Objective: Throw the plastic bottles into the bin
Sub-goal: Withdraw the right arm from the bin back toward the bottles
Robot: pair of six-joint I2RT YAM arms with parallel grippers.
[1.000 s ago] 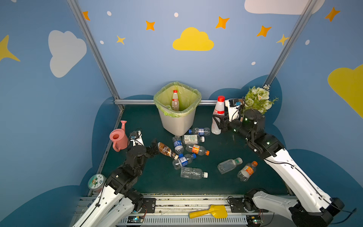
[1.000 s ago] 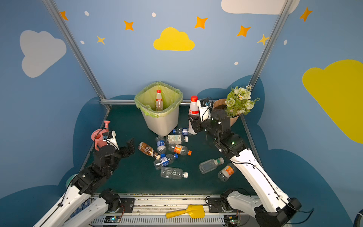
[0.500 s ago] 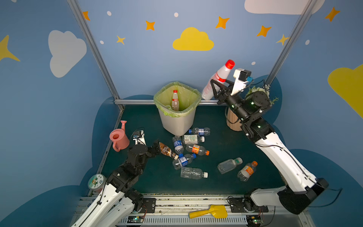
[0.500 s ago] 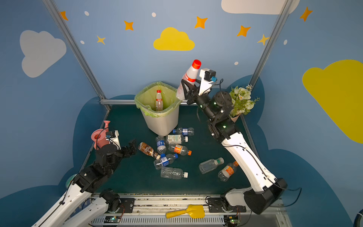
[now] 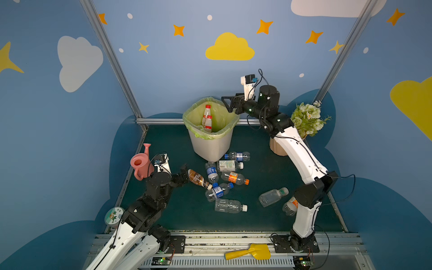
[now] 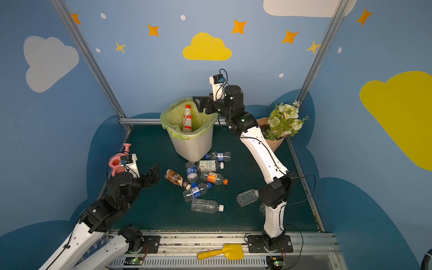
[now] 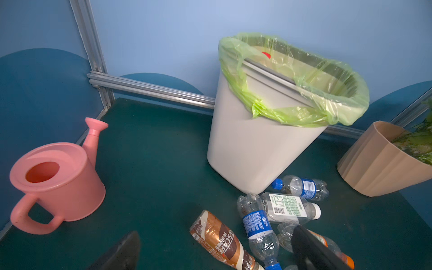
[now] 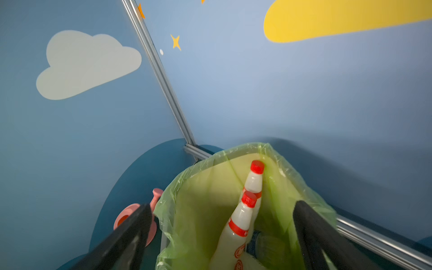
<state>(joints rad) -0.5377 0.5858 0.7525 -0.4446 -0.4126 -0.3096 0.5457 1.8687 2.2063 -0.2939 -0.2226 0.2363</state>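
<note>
Looking at both top views, the right gripper (image 5: 225, 104) is seen above the rim of the bin (image 5: 210, 147), jaws spread wide and empty. 2 white bottles (image 5: 207, 117) with red caps are leaned inside the bin. 9 more bottles (image 5: 230, 206) are scattered on the green mat (image 5: 182, 210) before it.

By the left wrist view, the left gripper (image 7: 215, 231) is shown wide apart, just beside the brown bottle (image 7: 222, 243).

By the right wrist view, the 2 white bottles (image 8: 236, 229) are shown in the bin below the spread jaws.

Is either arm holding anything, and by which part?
Nothing is held: the right jaws stand open over the bin, the left jaws open near the brown-labelled bottle.
</note>
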